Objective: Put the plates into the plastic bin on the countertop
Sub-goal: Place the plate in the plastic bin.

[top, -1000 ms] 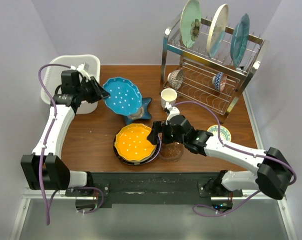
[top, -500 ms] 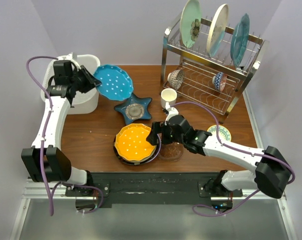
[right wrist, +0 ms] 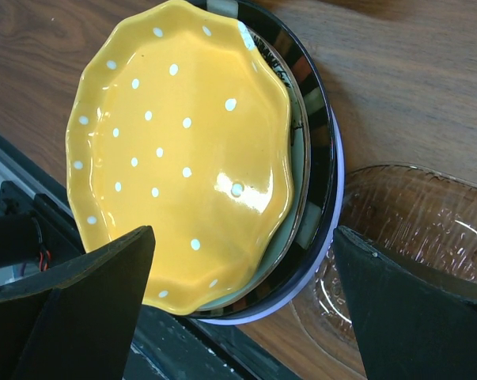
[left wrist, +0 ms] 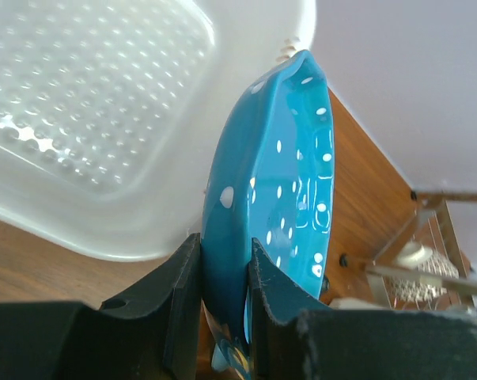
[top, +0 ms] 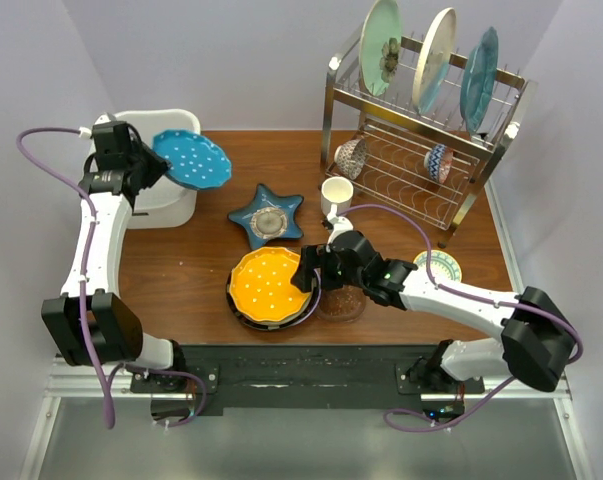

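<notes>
One blue plate, pinched at its rim by your left gripper, is reaching the bin for release; your right gripper is waiting wide open, empty.

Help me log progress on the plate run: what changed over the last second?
The left gripper, shut on the blue dotted plate, carried it left and toward the back, from above the star-shaped dish to over the plastic bin's right rim. The right gripper stayed open by the orange plate; the star-shaped dish did not move.
</notes>
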Controlling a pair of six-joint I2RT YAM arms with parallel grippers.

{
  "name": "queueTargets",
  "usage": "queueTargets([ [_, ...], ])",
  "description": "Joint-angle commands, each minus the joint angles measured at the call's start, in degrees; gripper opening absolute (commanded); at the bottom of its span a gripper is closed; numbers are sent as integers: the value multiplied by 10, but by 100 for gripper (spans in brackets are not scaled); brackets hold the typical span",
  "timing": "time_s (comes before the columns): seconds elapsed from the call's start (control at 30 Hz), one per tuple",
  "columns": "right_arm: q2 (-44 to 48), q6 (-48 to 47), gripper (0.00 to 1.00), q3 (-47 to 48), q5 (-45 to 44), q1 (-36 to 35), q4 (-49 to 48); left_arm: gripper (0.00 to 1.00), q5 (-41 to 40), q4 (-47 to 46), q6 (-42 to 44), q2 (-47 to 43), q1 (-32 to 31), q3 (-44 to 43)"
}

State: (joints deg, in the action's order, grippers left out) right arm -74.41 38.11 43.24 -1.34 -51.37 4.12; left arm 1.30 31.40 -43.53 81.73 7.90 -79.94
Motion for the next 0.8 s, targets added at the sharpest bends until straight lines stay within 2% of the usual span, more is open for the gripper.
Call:
queueTargets([
  [0.0,-3,-8,98,7,9,-3,-23,0,-74,-88,-53,-45,12,-24],
  [0.17,-15,-6,98,9,12,-3,-29,0,-131,-98,-62,-58,20,-15],
  [0.77,-40,-8,97,20,28,-3,-35,0,-154,-102,-67,-2,62,-57],
])
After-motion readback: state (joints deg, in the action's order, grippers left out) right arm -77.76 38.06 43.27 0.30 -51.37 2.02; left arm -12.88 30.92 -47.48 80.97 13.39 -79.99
